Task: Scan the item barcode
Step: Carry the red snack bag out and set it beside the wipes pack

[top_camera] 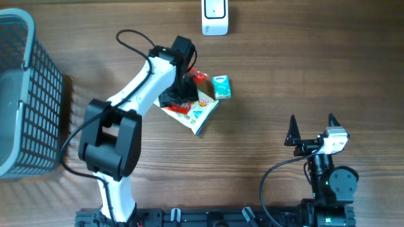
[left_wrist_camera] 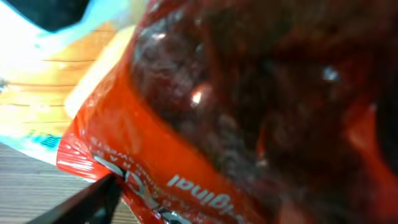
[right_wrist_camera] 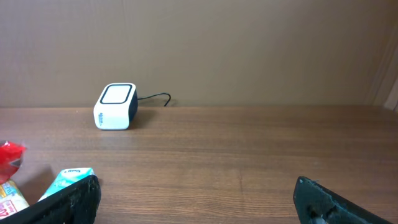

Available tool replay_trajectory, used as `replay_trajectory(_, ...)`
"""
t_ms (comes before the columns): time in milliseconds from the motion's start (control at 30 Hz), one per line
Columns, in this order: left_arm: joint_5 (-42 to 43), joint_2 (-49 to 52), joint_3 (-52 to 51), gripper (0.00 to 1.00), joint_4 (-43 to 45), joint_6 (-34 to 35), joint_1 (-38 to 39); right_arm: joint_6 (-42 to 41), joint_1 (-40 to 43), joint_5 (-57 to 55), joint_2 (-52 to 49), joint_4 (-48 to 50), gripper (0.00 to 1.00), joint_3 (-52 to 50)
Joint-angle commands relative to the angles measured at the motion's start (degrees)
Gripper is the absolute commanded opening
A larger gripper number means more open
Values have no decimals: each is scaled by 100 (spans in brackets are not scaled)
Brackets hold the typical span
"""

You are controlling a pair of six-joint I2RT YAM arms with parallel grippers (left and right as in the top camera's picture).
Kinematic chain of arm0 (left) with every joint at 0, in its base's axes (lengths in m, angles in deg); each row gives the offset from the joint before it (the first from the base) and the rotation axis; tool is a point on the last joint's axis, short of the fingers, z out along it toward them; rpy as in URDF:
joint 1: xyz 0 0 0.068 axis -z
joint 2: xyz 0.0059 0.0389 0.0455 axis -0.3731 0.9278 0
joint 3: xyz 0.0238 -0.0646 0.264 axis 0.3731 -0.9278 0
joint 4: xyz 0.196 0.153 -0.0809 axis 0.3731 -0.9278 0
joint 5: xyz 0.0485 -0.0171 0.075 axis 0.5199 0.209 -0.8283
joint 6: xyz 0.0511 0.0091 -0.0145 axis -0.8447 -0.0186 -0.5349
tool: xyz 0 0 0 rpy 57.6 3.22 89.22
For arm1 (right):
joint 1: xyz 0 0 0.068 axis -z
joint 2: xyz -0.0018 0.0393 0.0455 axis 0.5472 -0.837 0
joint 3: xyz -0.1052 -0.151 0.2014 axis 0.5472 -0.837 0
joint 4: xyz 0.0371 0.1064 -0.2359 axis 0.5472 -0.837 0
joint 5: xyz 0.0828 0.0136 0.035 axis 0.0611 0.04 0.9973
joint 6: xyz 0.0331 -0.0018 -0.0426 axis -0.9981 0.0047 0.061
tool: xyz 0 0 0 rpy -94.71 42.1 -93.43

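1. On the table (top_camera: 303, 63) we judge the scan as not yet done. The scanner (top_camera: 214, 17) sits well apart from the left jaws, beyond them, and no item faces its window.
2. The left arm (top_camera: 136, 94) is bent over the pile of goods, and the red packet (left_wrist_camera: 155, 143) fills the left wrist view, pressed right up against the jaws. Only one dark finger (left_wrist_camera: 93, 199) shows, at the packet's lower edge, so we cannot tell whether the left jaws are apart or clamped on the packet.
3. The right arm (top_camera: 322, 157) is parked well away from the pile. Its jaws stand wide apart with nothing between them, and the scanner lies far ahead of them, off to their left.
4. What is left, as we read it, is to get a firm hold on one item, lift it clear of the pile, carry it to the scanner and turn its barcode toward the window. We see no barcode in any view.
5. Counted from largest to smallest:
   - one table
   - one grey basket (top_camera: 25, 94), far out to the side of the left jaws
   - two arms
   - one flat printed pack (top_camera: 203, 115) underneath the left jaws
   - one scanner
   - one red packet
   - one teal tissue pack (top_camera: 221, 86) just beside the left jaws
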Motion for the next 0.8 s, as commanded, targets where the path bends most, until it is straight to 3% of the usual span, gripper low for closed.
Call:
replay_trajectory(0, 774, -188, 208, 83, 22, 50, -13, -48, 28, -55, 46, 9, 100, -4)
replay_trajectory(100, 1794, -503, 522, 81, 103, -162, -28, -50, 28, -55, 46, 9, 100, -7)
replay_trajectory(233, 3965, -859, 621, 81, 621, -907, -17, -50, 28, -55, 46, 9, 100, -4)
replay_trajectory(300, 4419, -981, 621, 83, 691, -1095, -20, -48, 28, -55, 46, 9, 100, -4)
replay_trajectory(400, 4350, -1119, 621, 100, 549, -1093, -122, -50, 28, -55, 46, 9, 100, -7)
replay_trajectory(600, 4199, -1646, 621, 100, 131, -1051, -852, -48, 28, -55, 46, 9, 100, -4)
replay_trajectory(767, 2616, -2616, 621, 100, -525, -1049, -1532, -50, 28, -55, 46, 9, 100, -4)
